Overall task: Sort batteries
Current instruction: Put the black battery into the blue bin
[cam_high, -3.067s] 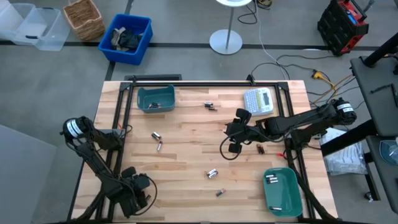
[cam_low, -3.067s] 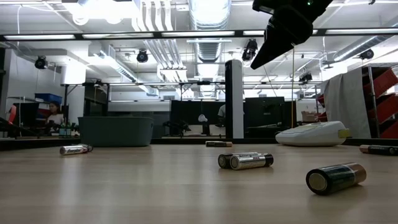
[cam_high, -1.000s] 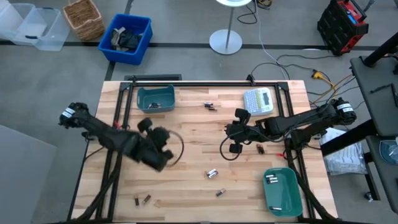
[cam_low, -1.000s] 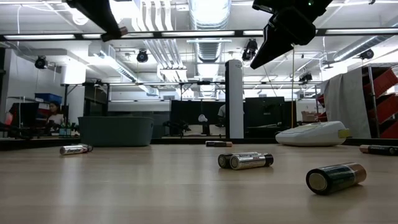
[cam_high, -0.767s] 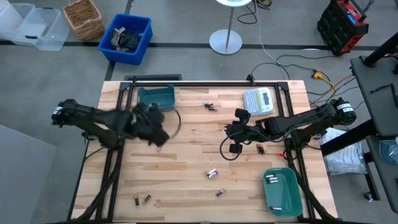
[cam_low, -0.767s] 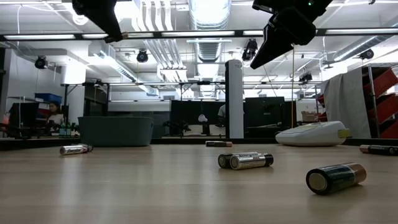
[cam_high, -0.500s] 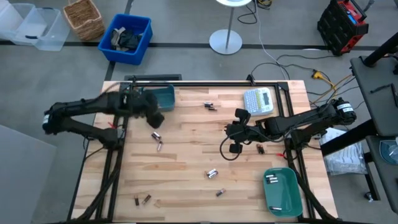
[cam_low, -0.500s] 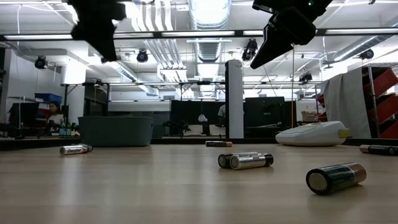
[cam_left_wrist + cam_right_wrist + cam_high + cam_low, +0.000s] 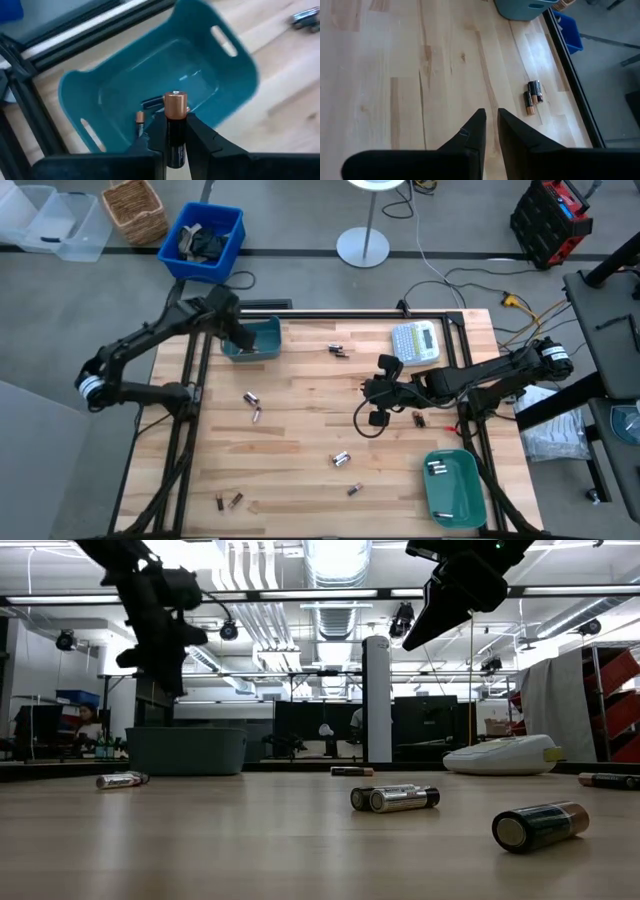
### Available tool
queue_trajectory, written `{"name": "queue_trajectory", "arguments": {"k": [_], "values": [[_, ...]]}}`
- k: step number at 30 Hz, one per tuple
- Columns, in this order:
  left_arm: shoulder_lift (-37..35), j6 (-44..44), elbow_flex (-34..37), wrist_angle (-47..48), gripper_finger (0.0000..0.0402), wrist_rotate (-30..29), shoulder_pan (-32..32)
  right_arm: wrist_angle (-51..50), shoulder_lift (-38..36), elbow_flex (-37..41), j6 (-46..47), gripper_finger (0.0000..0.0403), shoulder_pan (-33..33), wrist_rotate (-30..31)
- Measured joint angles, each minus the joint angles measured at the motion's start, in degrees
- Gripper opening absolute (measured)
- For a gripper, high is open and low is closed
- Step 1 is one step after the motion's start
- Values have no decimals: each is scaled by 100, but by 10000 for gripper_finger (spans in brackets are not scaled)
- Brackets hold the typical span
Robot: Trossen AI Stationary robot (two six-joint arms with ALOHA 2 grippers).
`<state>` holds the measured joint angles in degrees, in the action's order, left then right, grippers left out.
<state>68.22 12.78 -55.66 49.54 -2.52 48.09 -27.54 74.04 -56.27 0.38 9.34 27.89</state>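
My left gripper point(image 9: 232, 332) hangs over the teal bin point(image 9: 251, 338) at the table's far left, shut on a dark battery with a coppery end point(image 9: 175, 106). A few more small batteries lie on that bin's floor. My right gripper point(image 9: 378, 406) hovers above the right middle of the table, its fingers point(image 9: 479, 131) a narrow gap apart with nothing between them. Loose batteries lie on the wood: a pair point(image 9: 253, 405) left of centre, three at the far middle, others point(image 9: 341, 459) toward the near side. My left gripper pinches the battery's dark body point(image 9: 174, 134) between its two fingers, below the coppery end. The battery lies along the fingers, its coppery end sticking out past the tips. The fingers slant downward over the bin. The battery is lifted clear above the bin's inside.
A second teal bin point(image 9: 470, 502) at the near right holds batteries point(image 9: 436, 468). A grey-white label maker point(image 9: 416, 341) sits at the far right. More batteries lie at the near left point(image 9: 228, 500) and under my right arm point(image 9: 420, 418). A black frame rims the table.
My left gripper has swung from over the left middle of the table toward the far left corner, rolling as it went, and now hangs over the teal bin with a newly gripped battery between its fingers.
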Motion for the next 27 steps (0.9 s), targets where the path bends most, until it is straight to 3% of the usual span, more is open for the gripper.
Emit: {"name": "queue_trajectory", "arguments": {"k": [8, 15, 21, 27], "values": [[884, -177, 7, -30, 24, 28, 73, 0, 0, 3, 2, 38, 1, -284], [1317, -179, 9, -202, 81, 27, 73, 0, 0, 39, 33, 38, -1, -284], [1203, -182, 9, -254, 105, 26, 71, -1, 0, 57, 80, 38, -2, -284], [349, -176, 9, -241, 108, 48, -296, 4, 0, 73, 156, 38, -1, -284]]}}
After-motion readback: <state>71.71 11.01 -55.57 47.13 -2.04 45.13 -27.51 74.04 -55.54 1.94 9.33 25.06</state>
